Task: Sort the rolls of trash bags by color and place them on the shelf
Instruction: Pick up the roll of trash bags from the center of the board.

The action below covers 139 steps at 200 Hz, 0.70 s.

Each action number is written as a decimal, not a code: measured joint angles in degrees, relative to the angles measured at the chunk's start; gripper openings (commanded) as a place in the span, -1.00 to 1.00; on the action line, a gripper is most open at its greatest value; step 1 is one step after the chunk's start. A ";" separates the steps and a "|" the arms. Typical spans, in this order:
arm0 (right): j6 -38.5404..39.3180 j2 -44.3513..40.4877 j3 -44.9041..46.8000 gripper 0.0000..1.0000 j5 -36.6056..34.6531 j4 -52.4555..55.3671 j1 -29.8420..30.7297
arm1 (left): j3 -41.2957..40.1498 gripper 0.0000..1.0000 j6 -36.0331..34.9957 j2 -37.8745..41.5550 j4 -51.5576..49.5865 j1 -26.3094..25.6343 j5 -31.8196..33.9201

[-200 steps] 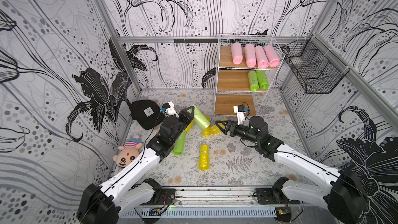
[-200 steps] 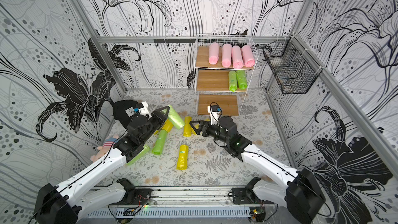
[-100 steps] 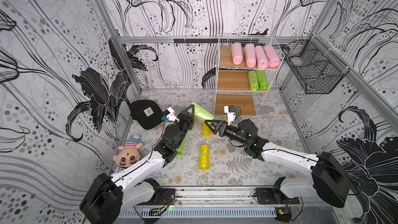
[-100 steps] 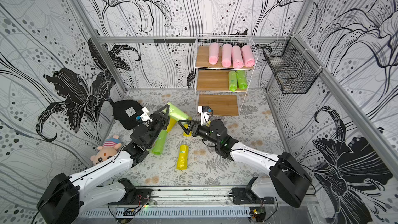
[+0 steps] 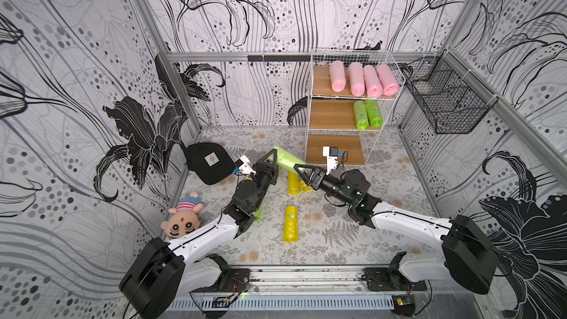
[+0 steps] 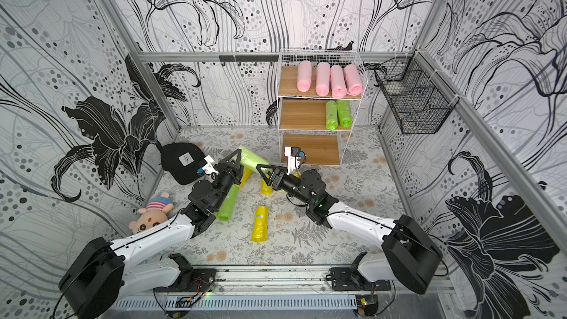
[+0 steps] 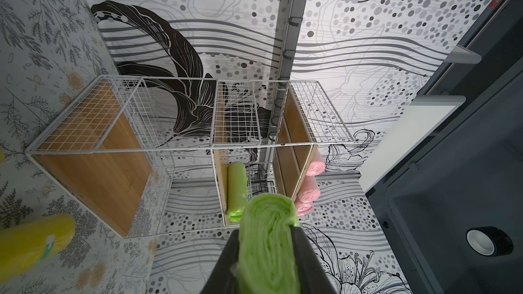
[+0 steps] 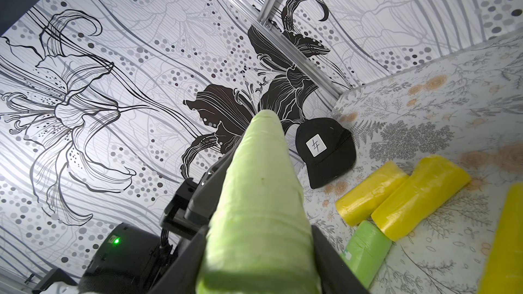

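Observation:
A light green roll (image 5: pixel 287 158) hangs above the floor between my two arms. My left gripper (image 5: pixel 274 154) is shut on one end of it, seen close up in the left wrist view as the green roll (image 7: pixel 268 246) squeezed between the jaws. My right gripper (image 5: pixel 299 169) is closing on the other end; in the right wrist view that roll (image 8: pixel 260 193) touches both fingers. The shelf (image 5: pixel 328 115) carries several pink rolls (image 5: pixel 356 79) on its top board and two green rolls (image 5: pixel 366 115) on the middle one. Yellow rolls (image 5: pixel 290 224) and another green roll (image 6: pixel 228 204) lie on the floor.
A black cap (image 5: pixel 208 162) lies at the back left of the floor, and a plush doll (image 5: pixel 181 220) sits by the left wall. A black wire basket (image 5: pixel 445 99) hangs on the right wall. Two yellow rolls (image 8: pixel 396 193) lie under the held roll.
My right gripper has moved left to the green roll's free end and is closing on it. The left arm has swung the roll towards the middle, still gripping it.

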<state>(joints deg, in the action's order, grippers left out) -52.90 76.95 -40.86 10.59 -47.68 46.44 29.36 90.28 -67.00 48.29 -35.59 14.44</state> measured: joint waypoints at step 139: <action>19.71 -16.02 -5.81 -0.39 -16.81 29.94 0.24 | 0.63 0.45 -6.86 2.34 -12.24 1.40 -1.33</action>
<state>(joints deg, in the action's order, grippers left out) -33.19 60.93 -46.68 -6.22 -17.74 46.68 30.00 83.42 -64.66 36.05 -34.20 13.10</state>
